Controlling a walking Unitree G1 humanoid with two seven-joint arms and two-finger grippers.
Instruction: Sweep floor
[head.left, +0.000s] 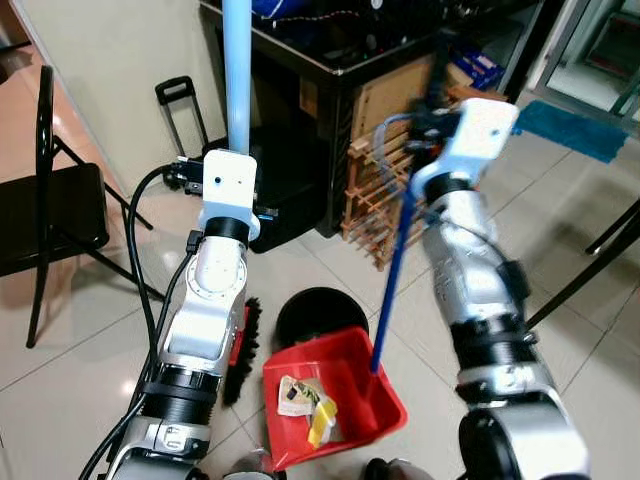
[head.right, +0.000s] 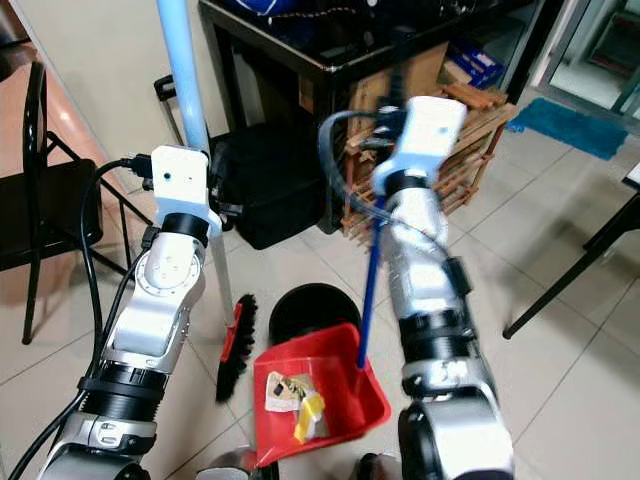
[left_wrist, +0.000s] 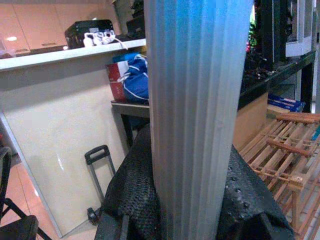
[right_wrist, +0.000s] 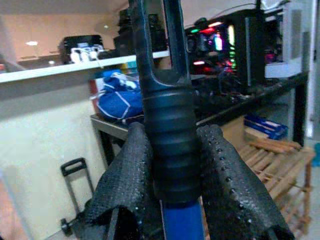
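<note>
Sweeping looks nearly done: left gripper (left_wrist: 192, 220) clamps the broom pole (head.left: 237, 75), right gripper (right_wrist: 172, 210) clamps the dustpan handle (right_wrist: 167, 145); scraps lie in the red dustpan (head.left: 375, 400), likely to empty next.

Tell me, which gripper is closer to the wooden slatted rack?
Right. The right gripper, clamped on the red dustpan's blue handle, hangs just before the wooden slatted rack; the left gripper, holding the pale blue broom pole, is farther off.

Both silver arms are reaching forward and up at chest height. The left pincer (left_wrist: 192, 210) is clamping a pale blue pole; the right pincer (right_wrist: 172, 200) is clamping a black ribbed grip.
</note>
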